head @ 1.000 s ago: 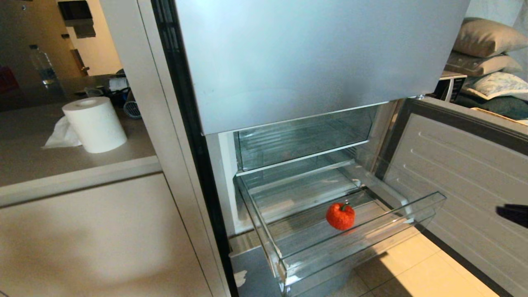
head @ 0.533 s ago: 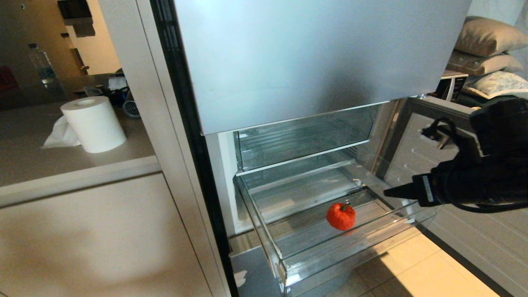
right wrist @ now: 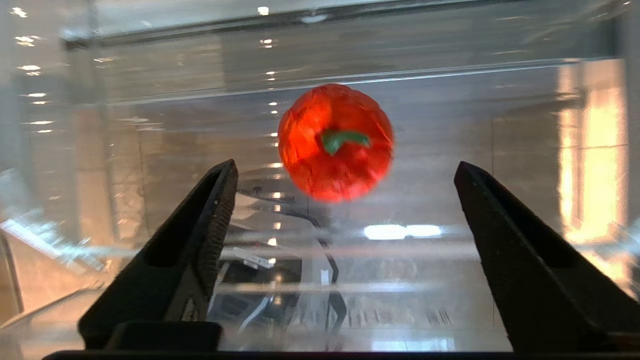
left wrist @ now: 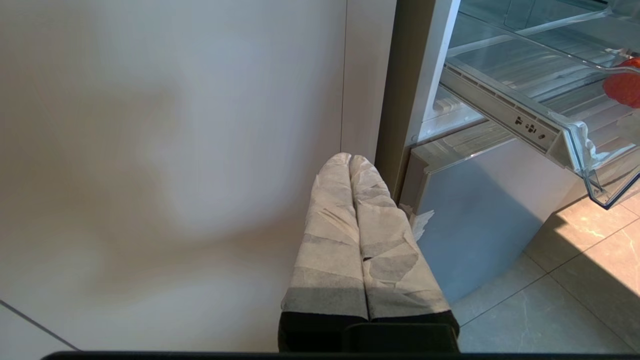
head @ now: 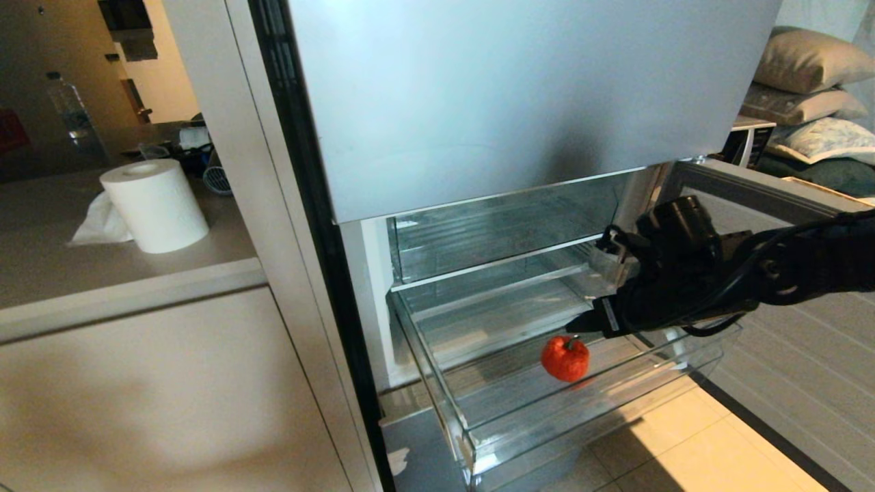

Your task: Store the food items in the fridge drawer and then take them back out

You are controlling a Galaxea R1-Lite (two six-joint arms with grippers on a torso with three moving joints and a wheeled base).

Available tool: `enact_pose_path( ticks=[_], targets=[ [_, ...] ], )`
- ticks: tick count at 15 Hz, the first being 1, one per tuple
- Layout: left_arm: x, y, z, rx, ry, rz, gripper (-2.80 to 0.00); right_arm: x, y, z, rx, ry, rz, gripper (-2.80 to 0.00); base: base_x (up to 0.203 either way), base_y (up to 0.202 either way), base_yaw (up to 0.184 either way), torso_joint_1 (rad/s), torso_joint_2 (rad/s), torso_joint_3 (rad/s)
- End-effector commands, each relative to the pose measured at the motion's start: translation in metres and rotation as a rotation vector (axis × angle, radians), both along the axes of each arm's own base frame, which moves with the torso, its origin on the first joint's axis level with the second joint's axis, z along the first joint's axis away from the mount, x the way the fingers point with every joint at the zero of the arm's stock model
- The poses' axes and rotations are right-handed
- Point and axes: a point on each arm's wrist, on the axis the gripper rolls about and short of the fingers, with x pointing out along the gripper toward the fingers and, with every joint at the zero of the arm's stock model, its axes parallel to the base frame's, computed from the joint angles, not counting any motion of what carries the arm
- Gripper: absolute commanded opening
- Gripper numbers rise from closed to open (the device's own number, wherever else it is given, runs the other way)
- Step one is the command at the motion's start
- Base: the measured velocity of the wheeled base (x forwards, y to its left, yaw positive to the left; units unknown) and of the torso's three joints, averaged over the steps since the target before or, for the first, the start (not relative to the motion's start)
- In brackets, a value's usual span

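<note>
My right gripper (head: 577, 326) hangs right of centre in the head view with its jaws spread wide and empty, just above the red fruit (head: 564, 357). That fruit lies inside the pulled-out fridge drawer (head: 588, 410), lower centre. My left gripper (left wrist: 350, 162) is pressed closed beside the cabinet, holding nothing.

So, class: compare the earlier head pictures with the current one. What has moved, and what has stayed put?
The right gripper has swung in from the right edge to just above the red food item, its jaws open and nothing held. The item lies in the same spot in the open fridge drawer. The left gripper hangs shut beside the fridge.
</note>
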Motion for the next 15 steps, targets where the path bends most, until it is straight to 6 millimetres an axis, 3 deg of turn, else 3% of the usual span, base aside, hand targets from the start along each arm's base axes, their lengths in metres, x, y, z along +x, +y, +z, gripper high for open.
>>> enact_pose_path(
  ticks=[1, 6, 15],
  targets=[
    [0.0, 0.0, 0.0, 0.0, 0.003, 0.0, -2.8, 0.022, 0.01, -0.034, -0.025, 0.074, 0.005, 0.0, 0.0, 0.0, 0.0, 0.0, 0.0, 0.0],
    [0.0, 0.0, 0.0, 0.0, 0.003, 0.0, -2.8, 0.042, 0.017, -0.059, -0.054, 0.104, -0.007, 0.0, 0.0, 0.0, 0.0, 0.0, 0.0, 0.0],
    [0.0, 0.0, 0.0, 0.0, 0.003, 0.0, -2.8, 0.038, 0.03, -0.077, -0.073, 0.058, -0.009, 0.0, 0.0, 0.0, 0.0, 0.0, 0.0, 0.0]
  ],
)
